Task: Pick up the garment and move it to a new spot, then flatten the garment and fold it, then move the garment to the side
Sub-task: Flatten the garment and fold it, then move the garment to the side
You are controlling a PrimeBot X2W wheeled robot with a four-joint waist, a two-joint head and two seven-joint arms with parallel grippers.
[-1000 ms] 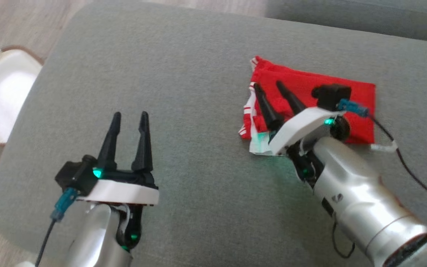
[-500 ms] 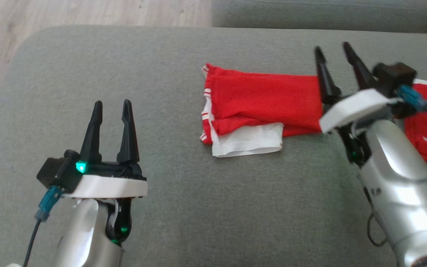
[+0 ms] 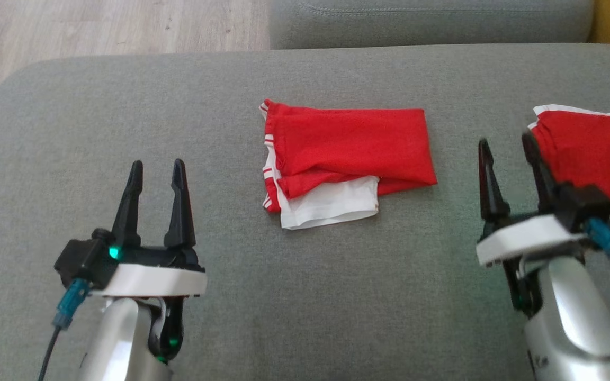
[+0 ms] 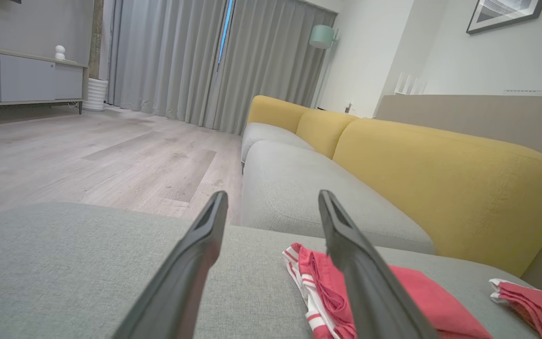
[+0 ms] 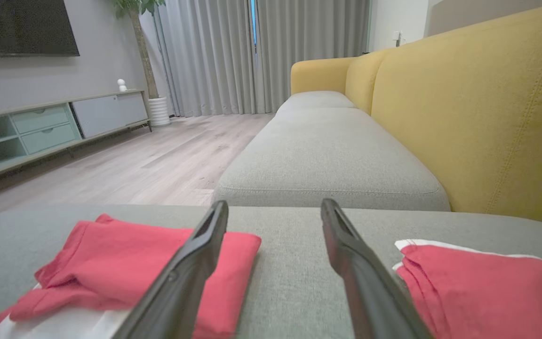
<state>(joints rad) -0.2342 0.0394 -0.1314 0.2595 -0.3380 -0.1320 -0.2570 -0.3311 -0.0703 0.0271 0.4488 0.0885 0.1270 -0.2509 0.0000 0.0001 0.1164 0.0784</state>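
The garment is red with white trim, folded into a rectangle with a white layer sticking out at its near edge. It lies free in the middle of the grey cushion. My right gripper stands open to the right of it, not touching it, fingers empty. Low at the left, well clear of the cloth, my left gripper is open and empty too. The left wrist view has the garment behind the left gripper. In the right wrist view the garment lies left of the right gripper.
A second folded red garment lies at the cushion's right edge, close beside my right fingers. It also appears in the right wrist view. Beyond the cushion are another grey seat, wooden floor and a yellow sofa back.
The head camera has shifted. My right gripper came off the garment, where it rested a second ago, and drew back to its right. The left arm has moved only a little.
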